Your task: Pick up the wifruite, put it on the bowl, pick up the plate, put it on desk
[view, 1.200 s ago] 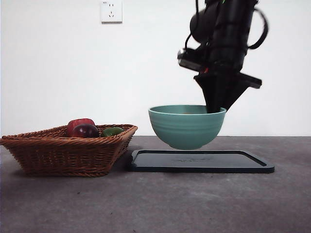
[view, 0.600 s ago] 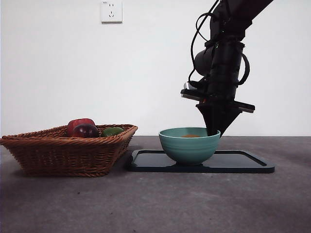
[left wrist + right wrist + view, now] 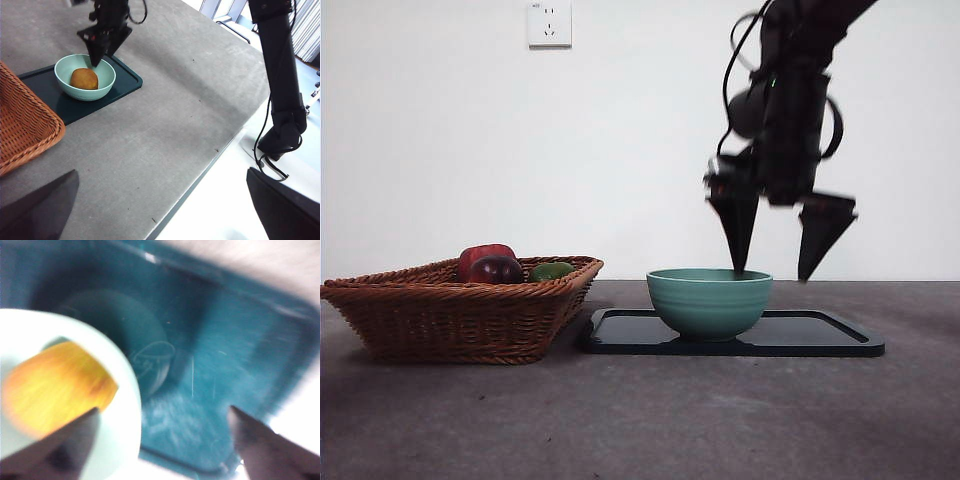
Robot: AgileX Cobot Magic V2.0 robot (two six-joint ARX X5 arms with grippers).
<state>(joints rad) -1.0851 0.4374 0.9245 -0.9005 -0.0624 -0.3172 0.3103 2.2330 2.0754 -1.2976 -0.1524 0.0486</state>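
The right gripper (image 3: 768,272) hangs with jaws apart astride the rim of the one bowl (image 3: 709,300), which holds one wifruite (image 3: 83,78) and stands on one dark tray (image 3: 820,335). No writing is legible.

Bowl: the deep mint-green glazed bowl (image 3: 709,301) stands on the flat dark rectangular tray (image 3: 820,338).
Fruit: the round orange-brown wifruite (image 3: 83,78) lies inside the bowl.
Basket: the brown woven wicker basket (image 3: 460,310) sits left of the tray, on the grey desk (image 3: 640,420).
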